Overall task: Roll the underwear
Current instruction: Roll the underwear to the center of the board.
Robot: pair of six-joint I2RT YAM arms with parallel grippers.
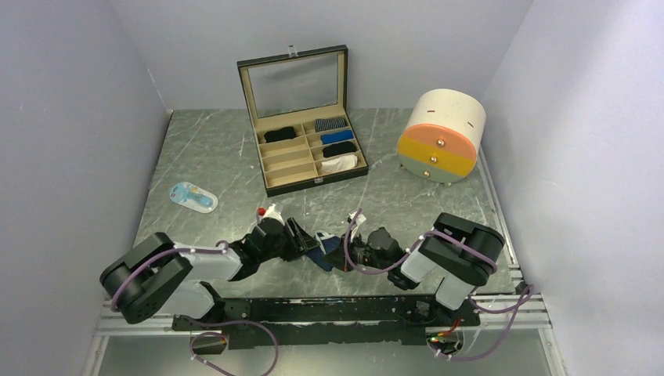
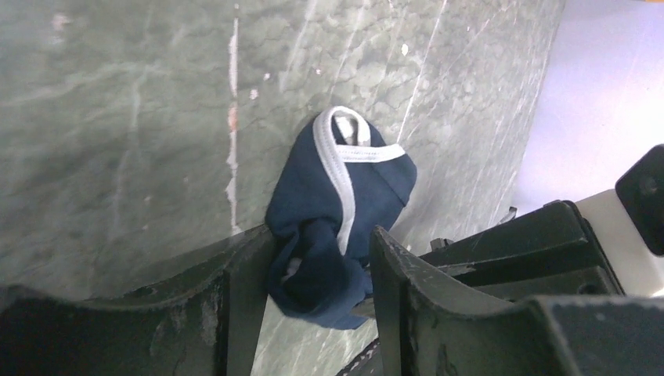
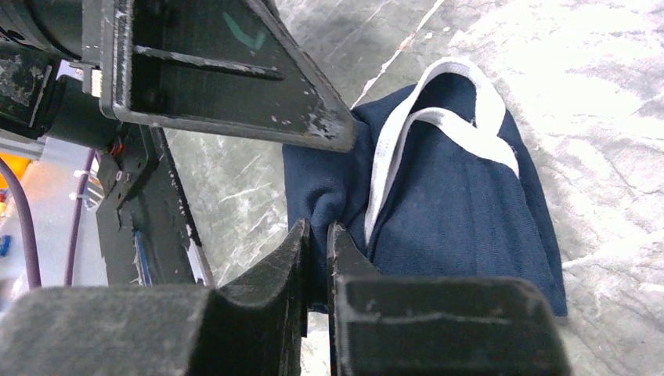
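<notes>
The navy underwear [image 1: 319, 255] [image 2: 337, 204] [image 3: 450, 227], edged in white trim, lies bunched on the bench [image 1: 219, 157] near its front edge at 6 o'clock, crowded between the 2 tools. The right tool [image 1: 341, 255] [image 3: 317, 231] comes in from 3 o'clock, its jaws pinched nearly together on a fold at the cloth's edge. The left tool [image 1: 305, 247] [image 2: 321, 235] comes in from 9 o'clock; its jaws stand apart on either side of the garment's bunched end, both close against it, and whether they squeeze it I cannot tell. In the right wrist view 1 left finger [image 3: 235, 86] lies across the top corner of the cloth. Well apart at 12 o'clock stands an organiser box [image 1: 313, 185] with its glass lid upright; rolled cloths [image 1: 339, 149] fill 5 of its compartments: 2 black, 1 striped grey, 1 blue, 1 white. At 2 o'clock sits a round cream drawer unit [image 1: 446, 117] with an orange and a yellow drawer front. At 10 o'clock lies a small blue-and-white packet [image 1: 193, 196]. The bench is grey-green, veined like marble, closed in by plain pale walls on 3 sides.
</notes>
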